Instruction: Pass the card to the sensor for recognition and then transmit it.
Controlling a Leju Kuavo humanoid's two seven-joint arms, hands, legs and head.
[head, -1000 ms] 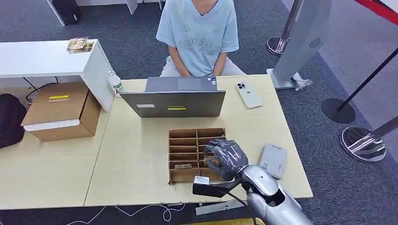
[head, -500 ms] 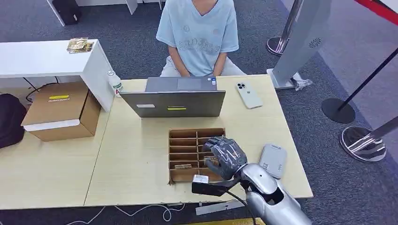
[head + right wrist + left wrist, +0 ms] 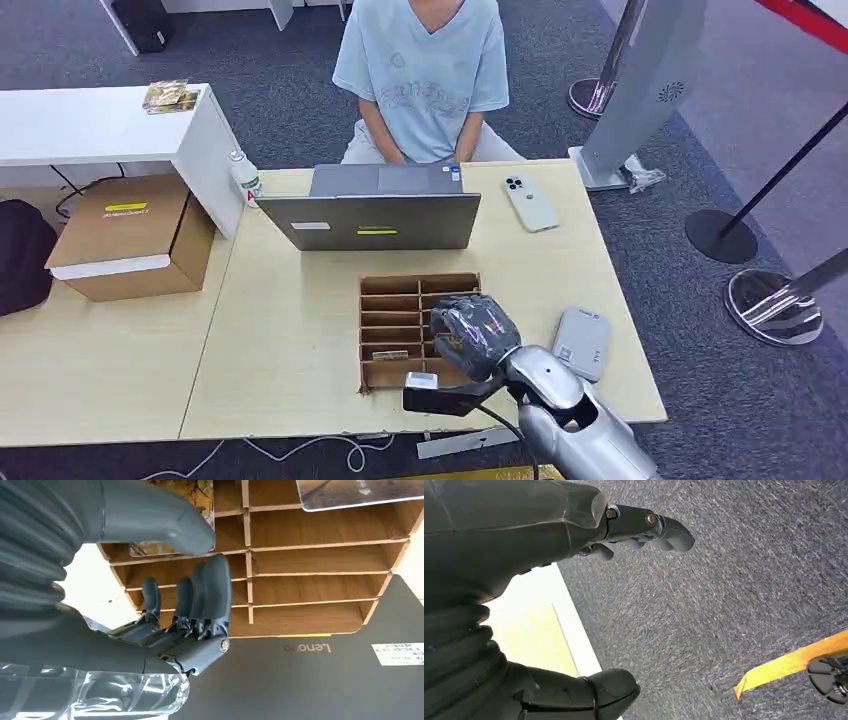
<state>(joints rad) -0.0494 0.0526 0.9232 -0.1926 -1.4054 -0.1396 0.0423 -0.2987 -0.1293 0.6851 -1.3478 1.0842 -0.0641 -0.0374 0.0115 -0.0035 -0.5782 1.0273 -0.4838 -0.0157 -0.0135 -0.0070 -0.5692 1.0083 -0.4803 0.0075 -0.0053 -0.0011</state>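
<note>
Pale wooden table (image 3: 290, 330) carries a grey laptop (image 3: 368, 220) whose lid reads "Lenovo" in the right wrist view, a white phone (image 3: 529, 203), a grey sensor (image 3: 581, 342) and a cardboard divider box (image 3: 400, 330). Over the box's right column the right hand (image 3: 474, 335) has shifted slightly left since a second ago, fingers (image 3: 200, 595) apart, holding nothing. One card (image 3: 390, 354) lies in a left slot, another (image 3: 360, 492) in the wrist view; the left hand (image 3: 499, 580) hangs over carpet with fingers spread.

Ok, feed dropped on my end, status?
Right robot hand over the slotted box, fingers apart, nothing gripped. Card in a slot by its thumb. Left robot hand open. Nothing blocking.
</note>
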